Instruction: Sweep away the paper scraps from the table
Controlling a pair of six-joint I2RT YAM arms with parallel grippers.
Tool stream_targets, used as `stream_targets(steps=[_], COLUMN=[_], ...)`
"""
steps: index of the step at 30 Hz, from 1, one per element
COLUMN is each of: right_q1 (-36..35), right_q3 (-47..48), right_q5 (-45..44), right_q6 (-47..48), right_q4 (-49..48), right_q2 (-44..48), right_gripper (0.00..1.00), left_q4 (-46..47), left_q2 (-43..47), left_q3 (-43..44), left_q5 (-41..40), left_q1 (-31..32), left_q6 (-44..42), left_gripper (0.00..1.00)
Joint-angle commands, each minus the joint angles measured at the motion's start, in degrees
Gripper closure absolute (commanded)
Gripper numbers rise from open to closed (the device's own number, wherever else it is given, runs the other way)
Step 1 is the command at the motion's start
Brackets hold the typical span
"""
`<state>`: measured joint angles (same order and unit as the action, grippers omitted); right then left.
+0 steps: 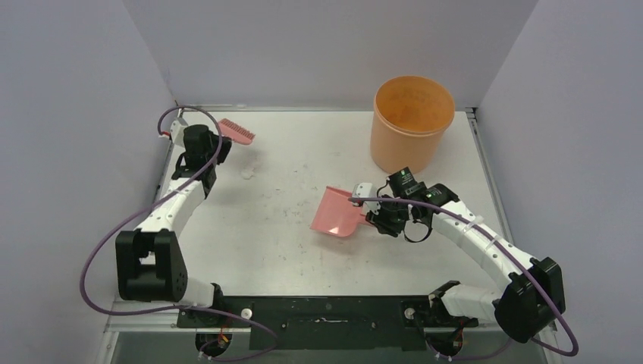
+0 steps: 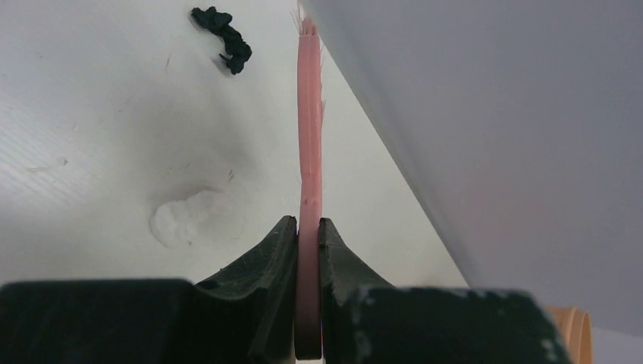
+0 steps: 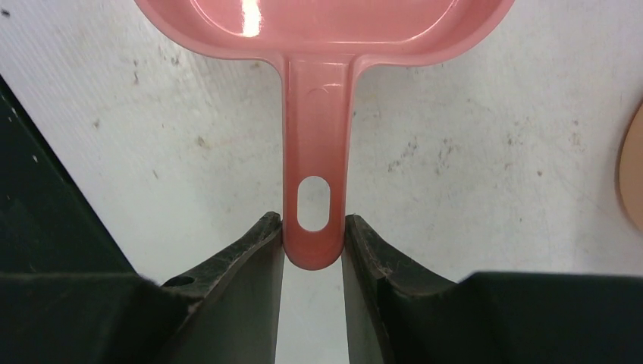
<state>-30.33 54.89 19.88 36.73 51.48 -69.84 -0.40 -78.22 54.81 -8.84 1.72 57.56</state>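
Paper scraps, one black, one white: lying at 10 o'clock on the table. Probably featherlight, soft, scattering; needing brushing, not grasping. Left gripper pinching the brush; right gripper pinching the dustpan handle.

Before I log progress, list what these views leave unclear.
Top view: the black scrap does not show; the pink brush may cover it.
Right wrist view: the pink dustpan, front cut off by the top edge.
Top view: what lies inside the orange bucket is too small to tell.
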Motion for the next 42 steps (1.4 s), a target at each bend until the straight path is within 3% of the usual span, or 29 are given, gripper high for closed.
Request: stream_targets(steps=[1,12,20,26,31,42], right_q1=[-0.34,-1.15,-1.16,-1.16,-1.11,1.18], right_q3=[-3.83,-8.43,-10.36,-10.69,-10.76,-11.21], right_q5=[6.82,12.76,10.02,8.44,7.61,7.49], right_q6=[-6.79,-6.75,-6.37,-6.06,-5.95,-5.93], right_q4=[-15.09,-20.58,-21.48,-21.93,-21.94,-22.03], right_q2=[1.46,-1.76,-1.24,-1.37,-0.92,0.46], right_gripper=[0.95,0.95,0.95,0.95,0.94,0.94], left_q4=[12.38,13.71,13.91,11.82,9.9,6.01], left_q2=[-7.65,-29.91,-31.3,-25.02,-15.62,12.46], left_q3=[6.81,19.17,15.67,7.54,-4.39,-31.76], left_q5=[-3.19,1.64,4.22,6.67,8.13,16.44], left_q1=[-0.81,-7.66,-8.86,-9.37,-8.92,-7.68], left_q6=[7.64,16.93,19.34,17.84,15.09,12.38], left_gripper=[1.0,1.0,1.0,1.0,1.0,1.0])
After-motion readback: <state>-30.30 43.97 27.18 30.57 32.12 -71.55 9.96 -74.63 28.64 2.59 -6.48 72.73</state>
